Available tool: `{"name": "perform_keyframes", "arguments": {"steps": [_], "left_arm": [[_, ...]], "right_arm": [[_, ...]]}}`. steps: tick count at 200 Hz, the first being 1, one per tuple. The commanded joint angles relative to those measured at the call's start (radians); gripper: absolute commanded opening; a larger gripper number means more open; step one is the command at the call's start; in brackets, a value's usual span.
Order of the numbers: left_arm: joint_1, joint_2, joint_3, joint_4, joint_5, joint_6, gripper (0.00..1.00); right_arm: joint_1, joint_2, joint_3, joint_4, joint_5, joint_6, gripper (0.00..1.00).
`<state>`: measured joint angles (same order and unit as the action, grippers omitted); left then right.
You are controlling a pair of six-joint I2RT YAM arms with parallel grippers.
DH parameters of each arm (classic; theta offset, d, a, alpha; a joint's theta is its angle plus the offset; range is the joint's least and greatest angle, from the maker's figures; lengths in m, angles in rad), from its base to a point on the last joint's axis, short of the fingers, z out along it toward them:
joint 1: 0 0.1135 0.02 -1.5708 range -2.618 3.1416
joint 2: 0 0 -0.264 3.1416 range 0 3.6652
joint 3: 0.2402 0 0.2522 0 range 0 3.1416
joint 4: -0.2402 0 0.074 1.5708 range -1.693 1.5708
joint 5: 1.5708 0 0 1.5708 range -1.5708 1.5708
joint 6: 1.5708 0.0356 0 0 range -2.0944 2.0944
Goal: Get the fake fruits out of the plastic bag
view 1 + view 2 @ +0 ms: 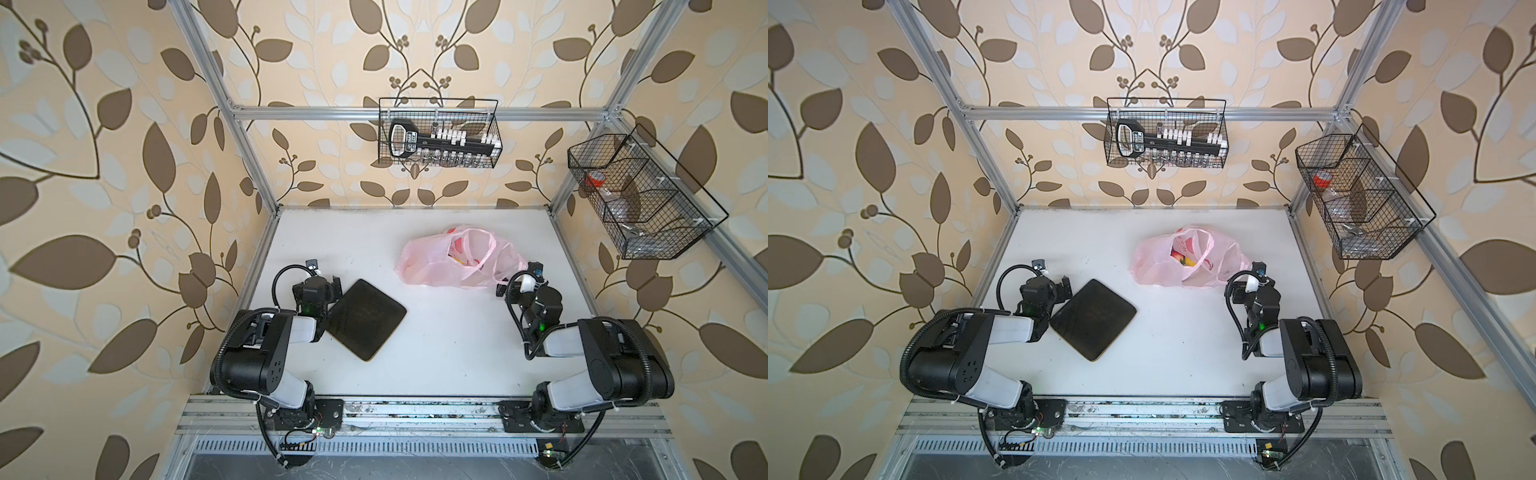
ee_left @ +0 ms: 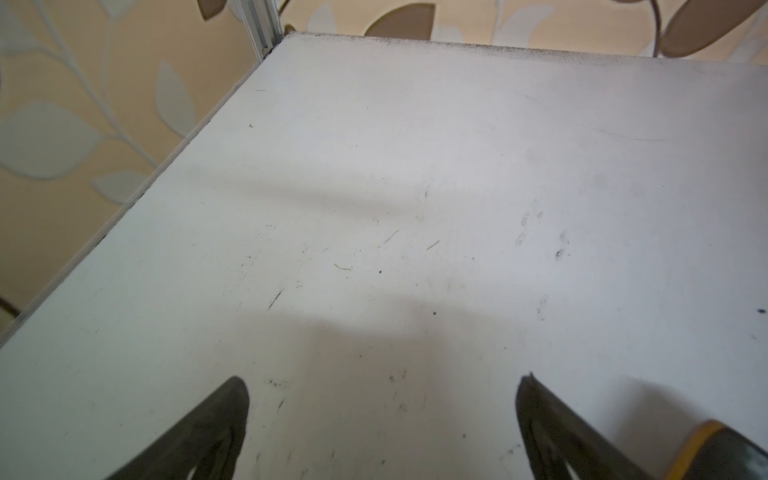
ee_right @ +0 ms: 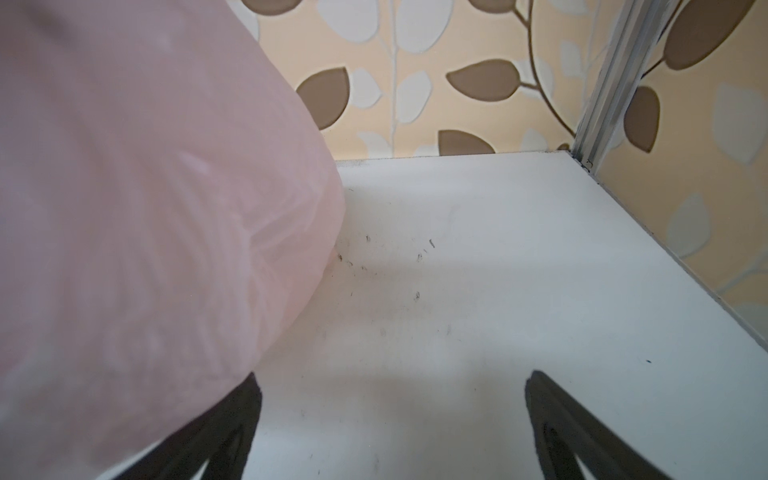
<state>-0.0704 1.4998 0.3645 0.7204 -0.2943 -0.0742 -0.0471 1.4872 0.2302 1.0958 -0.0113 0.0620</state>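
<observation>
Empty, jaws spread: left gripper (image 2: 382, 380), right gripper (image 3: 392, 378).
The plastic bag (image 1: 432, 262) lies slightly right of centre, fake fruits (image 1: 1185, 260) in its mouth; the right gripper, just beside it, should pin a handle while the left reaches in.

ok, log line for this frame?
stage: not started | left gripper: open, empty, by dark mat | right gripper: open, empty, beside plastic bag | fake fruits: inside bag

The black-and-white left arm (image 1: 249, 357) and right arm (image 1: 615, 357) crouch folded, elbows outward. The left tool (image 2: 382, 382) tilts downward, fingers (image 2: 208, 428) spread wide, empty; the right tool (image 3: 395, 378) gapes just the same.
</observation>
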Motion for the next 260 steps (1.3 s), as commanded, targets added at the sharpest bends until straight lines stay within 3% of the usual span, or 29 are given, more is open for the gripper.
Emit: {"name": "perform_keyframes", "arguments": {"steps": [1, 16, 40, 76, 87, 105, 157, 173, 206, 260], "left_arm": [[0.010, -0.088, 0.004, 0.006, -0.014, 0.018, 0.99], [0.007, -0.193, 0.044, -0.177, -0.065, -0.020, 0.99], [0.007, -0.332, 0.098, -0.332, -0.092, -0.042, 0.99], [0.007, -0.427, 0.259, -0.632, 0.039, -0.063, 0.99], [0.007, -0.437, 0.292, -0.670, 0.059, -0.116, 0.99], [0.007, -0.449, 0.372, -0.822, 0.046, -0.272, 0.99], [-0.011, -0.501, 0.474, -0.860, 0.545, -0.355, 0.99], [-0.096, -0.515, 0.530, -0.916, 0.553, -0.339, 0.99], [-0.379, -0.533, 0.623, -0.975, 0.445, -0.257, 0.99], [-0.761, -0.411, 0.788, -1.019, 0.323, -0.200, 0.99]], "right_arm": [[-0.005, -0.093, 0.065, -0.149, 0.041, 0.013, 1.00], [-0.004, -0.193, 0.139, -0.346, 0.063, 0.042, 1.00], [-0.004, -0.331, 0.212, -0.541, 0.140, 0.136, 1.00], [-0.007, -0.502, 0.310, -0.858, 0.280, 0.410, 1.00], [-0.012, -0.537, 0.343, -0.962, 0.246, 0.474, 1.00], [-0.021, -0.590, 0.372, -1.059, 0.125, 0.477, 0.99], [-0.020, -0.711, 0.416, -1.329, -0.064, 0.525, 1.00], [-0.016, -0.731, 0.426, -1.378, -0.089, 0.536, 1.00], [-0.002, -0.741, 0.447, -1.406, -0.144, 0.542, 1.00], [-0.002, -0.757, 0.447, -1.403, -0.136, 0.552, 1.00]]}}
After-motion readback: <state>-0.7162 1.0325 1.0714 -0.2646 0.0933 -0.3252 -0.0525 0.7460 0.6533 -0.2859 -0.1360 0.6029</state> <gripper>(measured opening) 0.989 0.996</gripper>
